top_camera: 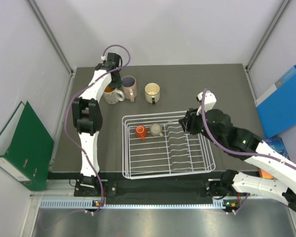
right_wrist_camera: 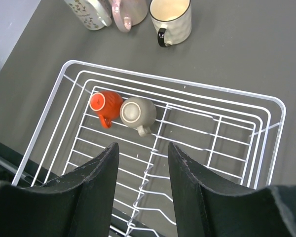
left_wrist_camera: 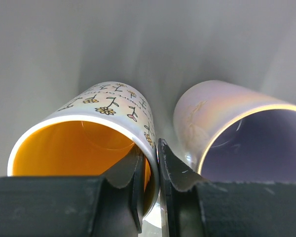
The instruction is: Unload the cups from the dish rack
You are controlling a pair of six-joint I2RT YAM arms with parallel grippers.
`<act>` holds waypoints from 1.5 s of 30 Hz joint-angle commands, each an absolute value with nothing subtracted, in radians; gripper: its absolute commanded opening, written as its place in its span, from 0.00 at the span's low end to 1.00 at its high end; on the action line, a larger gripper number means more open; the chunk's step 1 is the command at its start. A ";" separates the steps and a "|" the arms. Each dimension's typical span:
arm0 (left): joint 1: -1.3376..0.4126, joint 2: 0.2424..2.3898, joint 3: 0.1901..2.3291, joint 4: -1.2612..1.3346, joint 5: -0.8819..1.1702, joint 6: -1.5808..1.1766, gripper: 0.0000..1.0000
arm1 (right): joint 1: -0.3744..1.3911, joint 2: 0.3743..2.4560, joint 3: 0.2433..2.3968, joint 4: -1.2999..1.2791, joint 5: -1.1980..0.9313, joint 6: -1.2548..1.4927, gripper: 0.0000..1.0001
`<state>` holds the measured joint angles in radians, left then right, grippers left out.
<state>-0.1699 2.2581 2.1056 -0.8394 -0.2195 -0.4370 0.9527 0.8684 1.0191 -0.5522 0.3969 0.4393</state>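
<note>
My left gripper [top_camera: 110,85] is shut on the rim of the speckled mug with the orange inside [left_wrist_camera: 89,140], one finger inside and one outside the wall. That mug [top_camera: 112,94] stands on the table at the back left, beside the pinkish-beige mug with the purple inside [top_camera: 129,88] [left_wrist_camera: 246,133] and the cream mug [top_camera: 152,92] [right_wrist_camera: 170,19]. In the white wire dish rack [top_camera: 167,168] [right_wrist_camera: 187,82], two small cups lie upside down: a red-orange cup [right_wrist_camera: 105,104] and a tan cup [right_wrist_camera: 137,113]. My right gripper [right_wrist_camera: 143,158] hangs open above the rack's right half, with nothing in it.
A green binder [top_camera: 19,148] leans off the table's left side, and a blue folder [top_camera: 283,101] lies off its right side. Grey walls close in the back and both sides. The rack's wavy plate slots [right_wrist_camera: 153,177] sit under my right fingers.
</note>
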 commanded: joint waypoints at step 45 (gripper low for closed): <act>-0.701 1.168 1.385 -0.787 -0.766 -0.716 0.95 | 1.043 1.351 1.118 -0.407 0.327 0.296 0.99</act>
